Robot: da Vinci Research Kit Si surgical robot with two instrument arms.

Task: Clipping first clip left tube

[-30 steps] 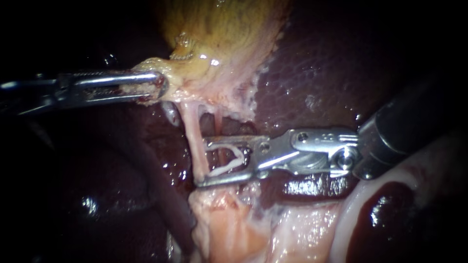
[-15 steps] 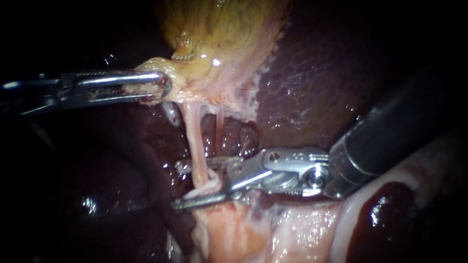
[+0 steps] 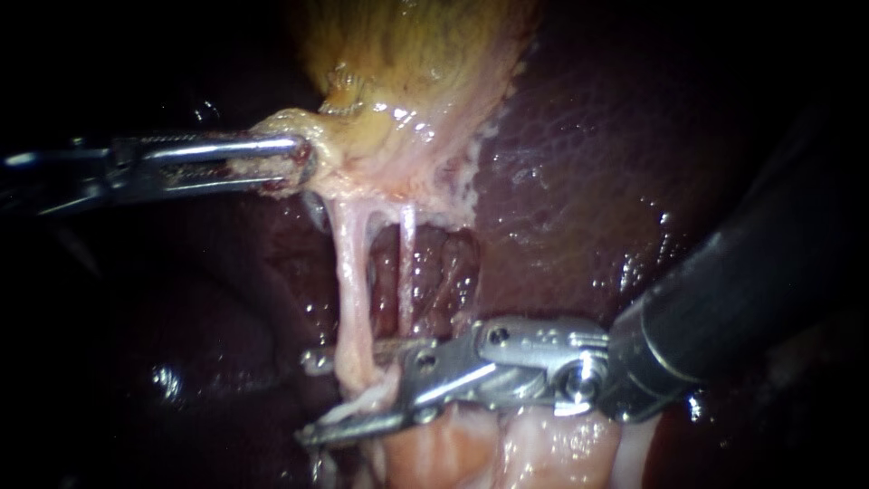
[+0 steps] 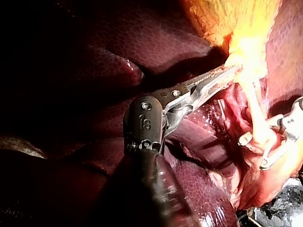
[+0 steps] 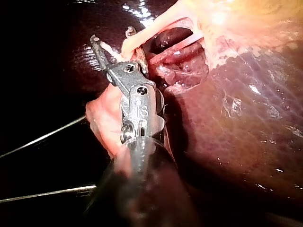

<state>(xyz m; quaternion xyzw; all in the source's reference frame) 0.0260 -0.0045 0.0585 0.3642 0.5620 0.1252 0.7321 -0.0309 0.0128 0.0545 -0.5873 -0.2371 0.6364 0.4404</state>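
The yellow gallbladder hangs over the dark red liver. My left instrument is shut on the gallbladder's pale lower edge and holds it up; its jaws show the same in the left wrist view. Two thin tubes run down from there: the left tube and the right tube. My right instrument has its jaws open, one on each side of the left tube low down, with a white clip inside them. The right wrist view shows these jaws around the pale tube.
Pale pink tissue lies under the right instrument, where the tubes end. The right instrument's dark shaft crosses the liver from the right. In the left wrist view the right instrument's jaws stand beyond my own jaws.
My right instrument has slid left and downward, so its open jaws now straddle the left tube near its base. Both tubes look stretched longer. The left instrument has held still.
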